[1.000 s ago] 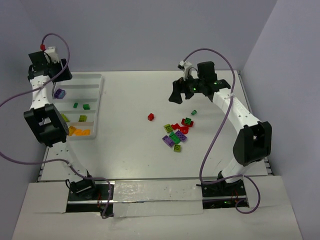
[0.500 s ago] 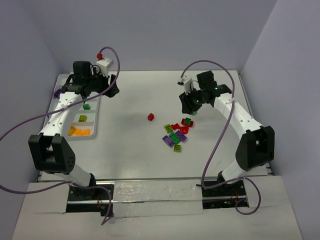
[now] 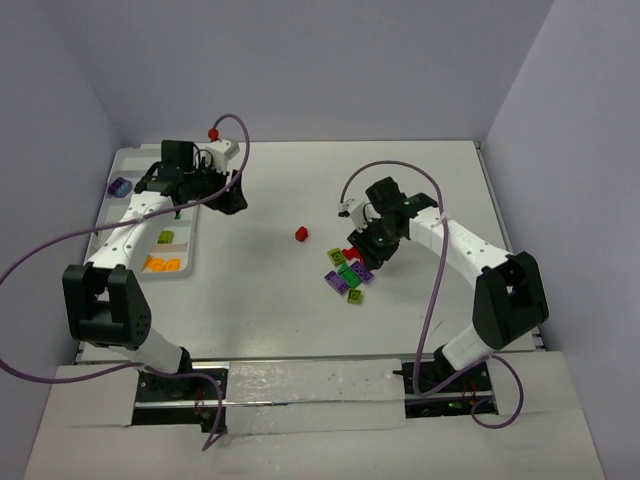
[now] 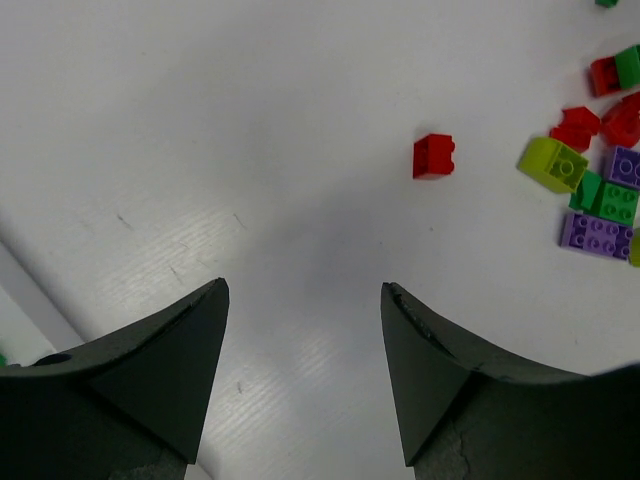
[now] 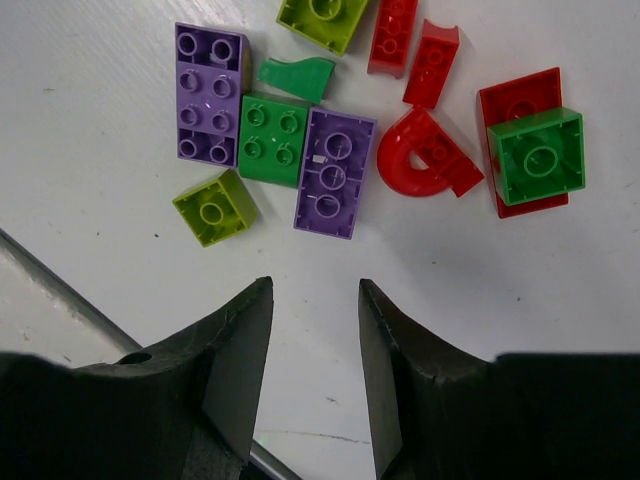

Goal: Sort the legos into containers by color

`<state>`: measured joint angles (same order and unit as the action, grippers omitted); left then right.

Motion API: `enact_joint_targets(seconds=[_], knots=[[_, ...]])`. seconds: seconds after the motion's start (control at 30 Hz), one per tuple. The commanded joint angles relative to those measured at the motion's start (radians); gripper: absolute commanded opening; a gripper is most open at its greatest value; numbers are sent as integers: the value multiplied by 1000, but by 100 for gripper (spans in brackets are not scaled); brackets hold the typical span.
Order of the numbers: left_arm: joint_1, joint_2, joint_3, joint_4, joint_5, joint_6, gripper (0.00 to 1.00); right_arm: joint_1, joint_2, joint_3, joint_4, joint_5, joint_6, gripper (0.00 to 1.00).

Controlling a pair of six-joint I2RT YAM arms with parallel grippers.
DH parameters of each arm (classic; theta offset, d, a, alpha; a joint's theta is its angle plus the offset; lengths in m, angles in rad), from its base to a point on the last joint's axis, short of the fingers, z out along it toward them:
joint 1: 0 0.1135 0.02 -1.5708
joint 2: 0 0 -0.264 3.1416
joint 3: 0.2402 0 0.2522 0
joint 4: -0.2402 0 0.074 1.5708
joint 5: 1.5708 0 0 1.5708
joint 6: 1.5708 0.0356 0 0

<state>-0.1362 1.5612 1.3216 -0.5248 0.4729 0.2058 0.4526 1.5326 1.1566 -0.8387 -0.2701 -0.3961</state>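
Left gripper (image 4: 305,290) spread wide, right gripper (image 5: 315,285) narrowly parted, both empty!
Lone red lego (image 4: 433,156) at one o'clock of the left; mixed lego cluster (image 5: 335,172) at twelve of the right.

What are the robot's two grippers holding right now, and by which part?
Nothing. Both the left gripper and the right gripper show only bare white table between their fingers; the legos lie loose beyond them.

You've got bright, even overhead light. The table (image 3: 280,320) reads flat white, with a soft grey shadow just ahead of the left fingers (image 4: 150,390). Legos (image 5: 330,180) look sharp in both wrist views.
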Motion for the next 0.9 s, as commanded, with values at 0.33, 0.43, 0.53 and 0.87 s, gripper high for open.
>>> enact_joint_targets(seconds=[0.33, 0.43, 0.53, 0.87], knots=[[-11, -24, 25, 0, -5, 34, 72, 61, 122, -13, 22, 73, 104, 59], [-11, -30, 16, 5, -8, 29, 72, 61, 159, -12, 43, 91, 123, 59], [-11, -37, 8, 5, 6, 29, 72, 61, 190, -14, 58, 105, 138, 59], [-11, -64, -21, 16, 4, 25, 73, 63, 256, -2, 98, 129, 139, 60]])
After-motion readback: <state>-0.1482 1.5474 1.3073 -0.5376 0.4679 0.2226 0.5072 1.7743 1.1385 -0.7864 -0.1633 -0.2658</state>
